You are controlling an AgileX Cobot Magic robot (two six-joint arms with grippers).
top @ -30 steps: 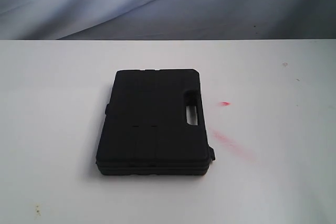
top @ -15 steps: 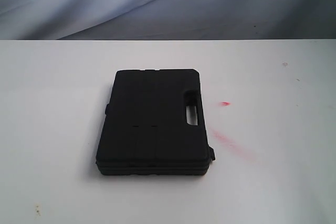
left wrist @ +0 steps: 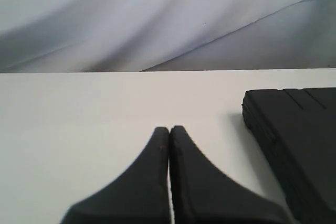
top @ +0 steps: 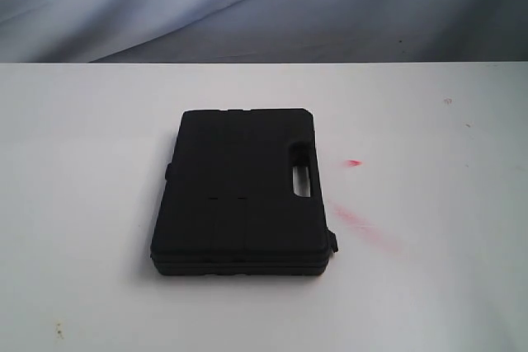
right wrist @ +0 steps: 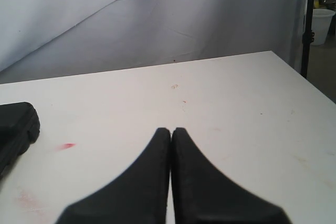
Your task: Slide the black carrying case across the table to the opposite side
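Note:
The black carrying case (top: 242,191) lies flat near the middle of the white table (top: 82,162), its handle slot toward the right side. Neither arm shows in the exterior view. In the left wrist view my left gripper (left wrist: 169,128) is shut with nothing in it, above bare table, and a corner of the case (left wrist: 294,135) lies off to one side, apart from it. In the right wrist view my right gripper (right wrist: 171,129) is shut and empty over the table (right wrist: 236,103), with an edge of the case (right wrist: 16,127) at the frame's border.
Red smears (top: 355,218) mark the table right of the case, with a small red spot (top: 354,162) above them. A grey-white cloth backdrop (top: 247,6) hangs behind the far edge. A dark pole (right wrist: 307,24) and a white bucket (right wrist: 321,24) stand beyond the table's side.

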